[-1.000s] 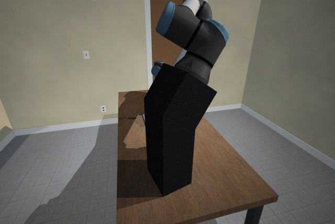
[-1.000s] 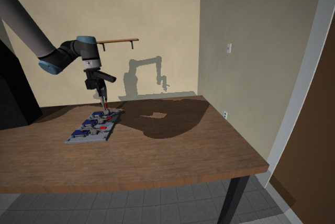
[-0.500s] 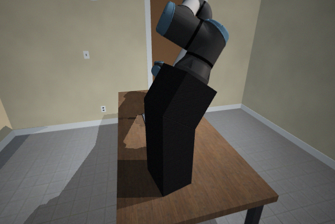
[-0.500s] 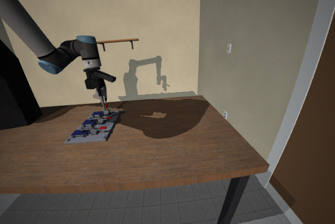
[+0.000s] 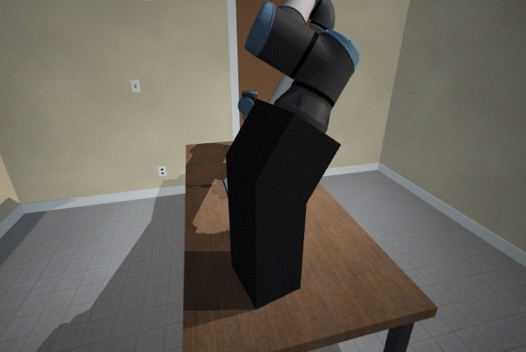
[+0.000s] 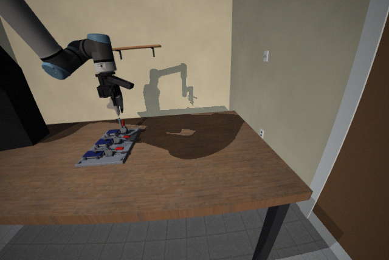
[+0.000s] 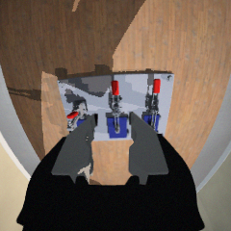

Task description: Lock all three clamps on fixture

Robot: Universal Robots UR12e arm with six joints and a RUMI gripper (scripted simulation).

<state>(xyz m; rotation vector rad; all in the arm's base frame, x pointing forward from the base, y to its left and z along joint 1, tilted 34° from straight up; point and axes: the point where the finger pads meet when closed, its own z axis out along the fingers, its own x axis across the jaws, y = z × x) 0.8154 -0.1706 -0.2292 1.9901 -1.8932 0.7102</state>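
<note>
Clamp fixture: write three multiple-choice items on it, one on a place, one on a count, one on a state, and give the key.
1. Where is the gripper?
A. Above the fixture's farthest clamp
B. Resting on the table's near edge
C. Beside the wall shelf

2. How many red handles are on the fixture?
A. Two
B. Three
C. Five

3. How does the farthest clamp's handle stand?
A. Lying flat
B. Upright
C. Broken off

Key: 1 A, the gripper hangs over the far end of the fixture. 2 B, the wrist view shows three red handles. 3 B, the farthest handle points up while the two nearer ones lie low.
</note>
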